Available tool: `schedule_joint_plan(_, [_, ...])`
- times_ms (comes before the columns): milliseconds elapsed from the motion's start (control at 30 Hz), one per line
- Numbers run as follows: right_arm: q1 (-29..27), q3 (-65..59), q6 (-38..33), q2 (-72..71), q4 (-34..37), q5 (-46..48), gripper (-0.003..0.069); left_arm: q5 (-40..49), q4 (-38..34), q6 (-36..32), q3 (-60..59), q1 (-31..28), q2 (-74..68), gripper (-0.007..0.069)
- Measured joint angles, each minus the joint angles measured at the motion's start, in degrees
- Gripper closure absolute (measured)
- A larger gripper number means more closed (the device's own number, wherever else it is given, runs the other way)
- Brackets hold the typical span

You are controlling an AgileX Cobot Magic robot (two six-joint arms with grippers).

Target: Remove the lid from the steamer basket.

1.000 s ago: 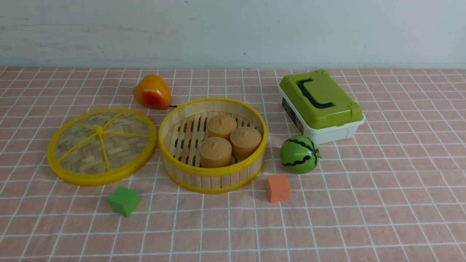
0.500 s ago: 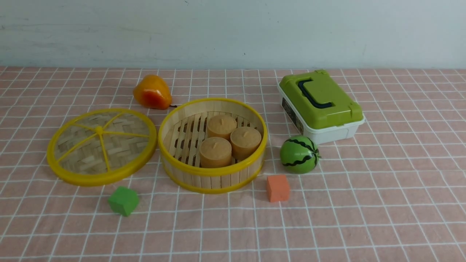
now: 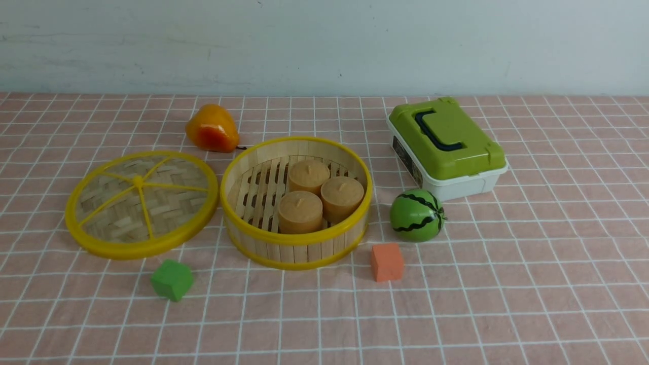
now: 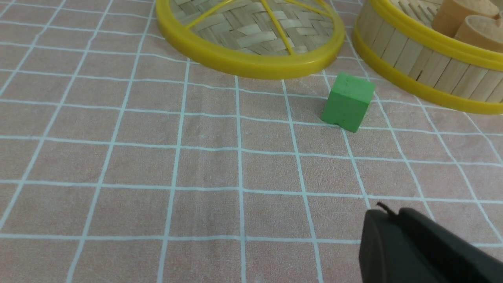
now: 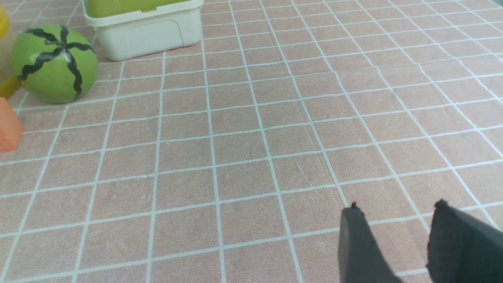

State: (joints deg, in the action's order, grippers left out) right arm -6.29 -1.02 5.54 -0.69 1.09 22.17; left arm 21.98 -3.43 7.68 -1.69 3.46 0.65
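The lid (image 3: 141, 204), a woven bamboo disc with a yellow rim and spokes, lies flat on the cloth just left of the steamer basket (image 3: 296, 248). The basket stands uncovered and holds three tan cylinders (image 3: 319, 195). The lid (image 4: 251, 35) and the basket (image 4: 428, 63) also show in the left wrist view. Neither arm shows in the front view. My left gripper (image 4: 387, 214) is shut and empty, low over the cloth, well short of the lid. My right gripper (image 5: 397, 206) is open and empty over bare cloth, far from the basket.
A green cube (image 3: 172, 279) sits in front of the lid and an orange cube (image 3: 387, 261) in front of the basket. A toy watermelon (image 3: 417, 215) and a white box with a green lid (image 3: 446, 147) stand right of the basket. An orange pepper (image 3: 212, 129) sits behind.
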Motion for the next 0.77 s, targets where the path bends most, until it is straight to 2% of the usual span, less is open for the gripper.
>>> schedule_joint_plan(767, [0.0,0.0,0.0,0.0,0.0,0.0,0.0418,0.0,0.0,0.0,0.0,0.0,0.0,0.0586])
